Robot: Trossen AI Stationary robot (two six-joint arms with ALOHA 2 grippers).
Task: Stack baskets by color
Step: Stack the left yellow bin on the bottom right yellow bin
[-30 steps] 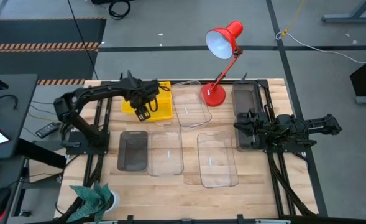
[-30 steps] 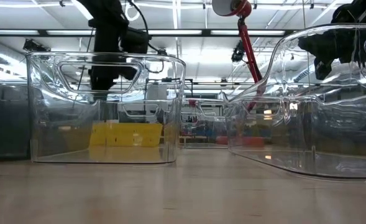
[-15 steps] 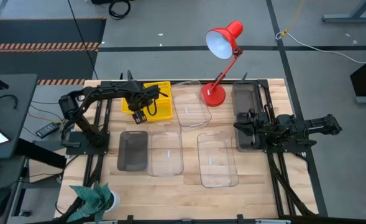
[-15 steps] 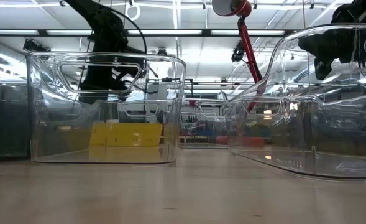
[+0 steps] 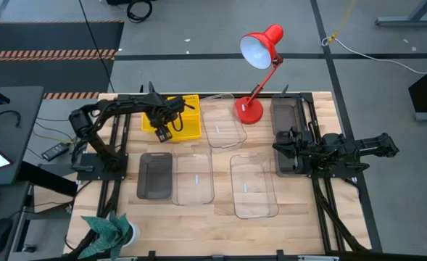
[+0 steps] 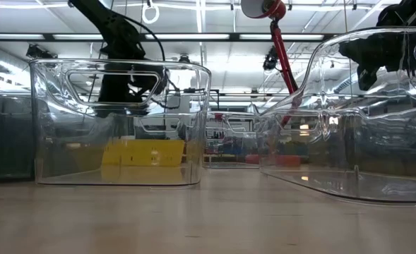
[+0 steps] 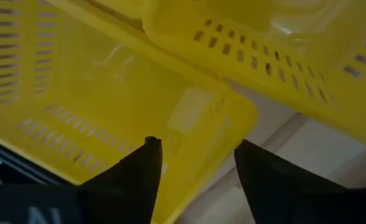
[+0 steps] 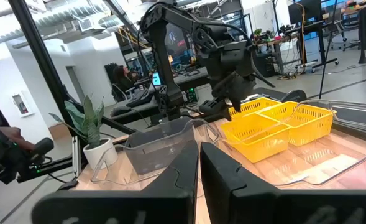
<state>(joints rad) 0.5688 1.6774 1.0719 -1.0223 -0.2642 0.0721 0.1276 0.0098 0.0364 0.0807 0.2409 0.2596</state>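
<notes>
Two yellow baskets (image 5: 188, 119) stand side by side on the table at the far left. My left gripper (image 5: 162, 133) points down over them, open. In the left wrist view its fingers (image 7: 198, 146) stand on either side of one yellow basket's corner wall (image 7: 232, 115), with the other yellow basket (image 7: 282, 37) just beyond. Whether they touch it does not show. My right gripper (image 8: 199, 163) is shut and empty, held level over a dark grey basket (image 5: 285, 116) at the far right. Three clear baskets (image 5: 253, 185) (image 5: 193, 177) (image 5: 222, 119) and two more grey baskets (image 5: 155, 174) rest on the table.
A red desk lamp (image 5: 251, 109) stands at the far middle, between a clear basket and the right grey baskets. A potted plant (image 5: 112, 230) sits at the near left corner. In the low view, clear baskets (image 6: 119, 120) fill the foreground.
My left gripper has come down toward the yellow baskets and moved slightly toward the table's left edge. The baskets have kept their places.
</notes>
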